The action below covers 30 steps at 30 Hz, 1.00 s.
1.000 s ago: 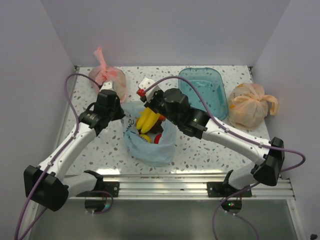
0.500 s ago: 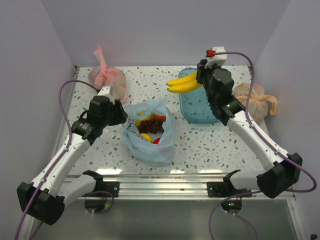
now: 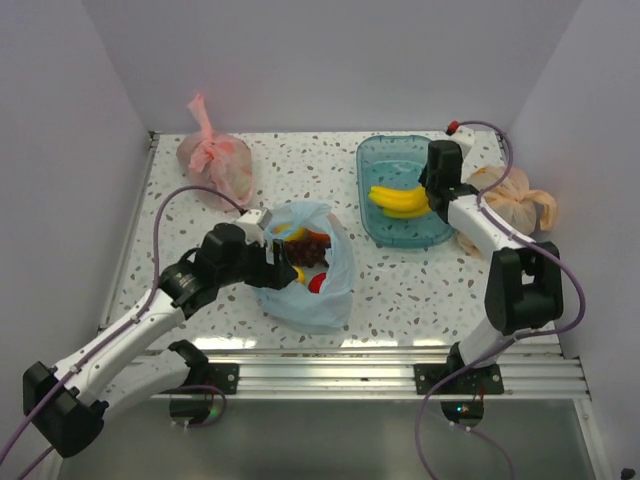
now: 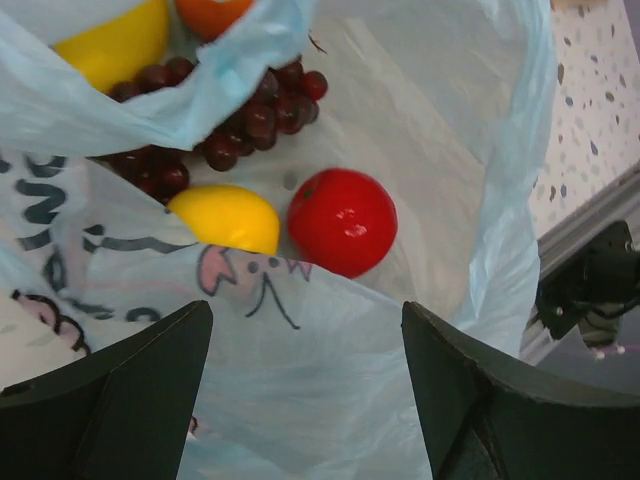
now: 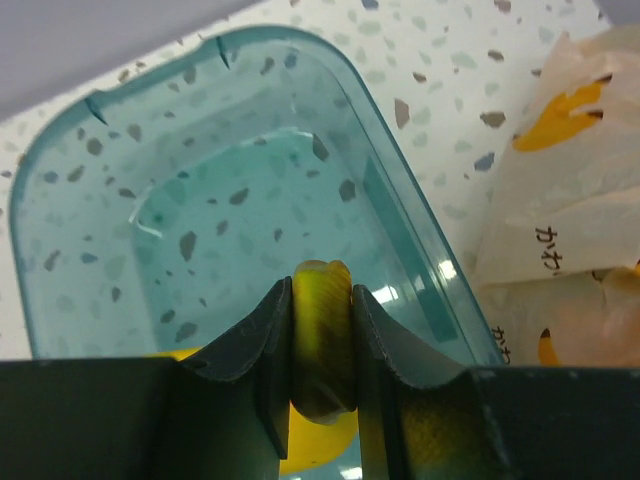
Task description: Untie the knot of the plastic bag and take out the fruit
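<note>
- Near the front centre, a thin, crinkly light blue plastic bag (image 3: 325, 300) with dark and pink printing is laid open-mouthed on the speckled white table (image 3: 420, 290).
- Over the bag's near-left rim the left gripper (image 4: 305, 312) is held with fingers spread wide. Nothing is gripped, though contact with the film cannot be judged from either view.
- Inside the bag, a round red apple (image 4: 342, 221) is seen touching a small yellow round fruit (image 4: 228, 218).
- Behind them lies a dark purple grape bunch (image 4: 255, 115). An orange (image 4: 205, 12) is partly covered by a fold of film at the far side.
- Further back and to the right, a translucent teal plastic tub (image 3: 385, 158) is set on the table.
- A yellow banana bunch (image 3: 398, 200) is held within the tub's outline, with its stem end pinched between the closed fingers of the right gripper (image 5: 322, 330).
- At the back, a knotted pink bag (image 3: 212, 160) is placed far left. A knotted orange bag (image 3: 510, 200) sits just beside the tub's right side.
</note>
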Motion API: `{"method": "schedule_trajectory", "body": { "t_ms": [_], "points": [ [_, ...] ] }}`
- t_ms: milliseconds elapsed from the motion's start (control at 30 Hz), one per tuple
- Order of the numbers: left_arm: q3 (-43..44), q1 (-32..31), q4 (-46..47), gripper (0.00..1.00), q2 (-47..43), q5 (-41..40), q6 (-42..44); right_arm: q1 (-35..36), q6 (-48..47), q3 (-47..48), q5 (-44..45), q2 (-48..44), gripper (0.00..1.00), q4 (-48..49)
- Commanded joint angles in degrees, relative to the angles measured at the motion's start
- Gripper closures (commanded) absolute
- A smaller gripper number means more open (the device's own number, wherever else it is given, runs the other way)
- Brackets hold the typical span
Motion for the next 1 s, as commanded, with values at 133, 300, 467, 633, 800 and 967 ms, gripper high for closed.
{"method": "schedule_trajectory", "body": {
  "t_ms": [133,300,467,633,800,967],
  "points": [
    [-2.0,-9.7,3.6,0.21,2.7,1.4,-0.1,-0.2,4.4,-0.1,-3.0,-3.1,0.36,-5.8],
    [-3.6,-16.1,4.2,0.22,5.7,-1.0,-2.6,3.8,-1.2,2.4,-7.3,-9.1,0.12,-11.9],
    [-3.4,-20.9,5.1,0.22,9.5,-5.4,-6.6,13.3,-7.5,4.8,-15.6,-16.9,0.12,-17.1],
    [-3.4,-24.8,4.8,0.22,13.5,-11.1,-12.6,24.9,-5.9,5.2,-28.7,-20.8,0.22,-19.8],
    [-3.5,-25.6,3.7,0.22,13.2,-15.0,-17.4,32.0,-2.2,1.2,-36.0,-19.4,0.33,-20.3],
    [-5.0,-25.6,0.8,0.22,9.8,-18.9,-21.6,32.3,0.3,-8.3,-39.8,-16.5,0.47,-17.7]
  ]
}}
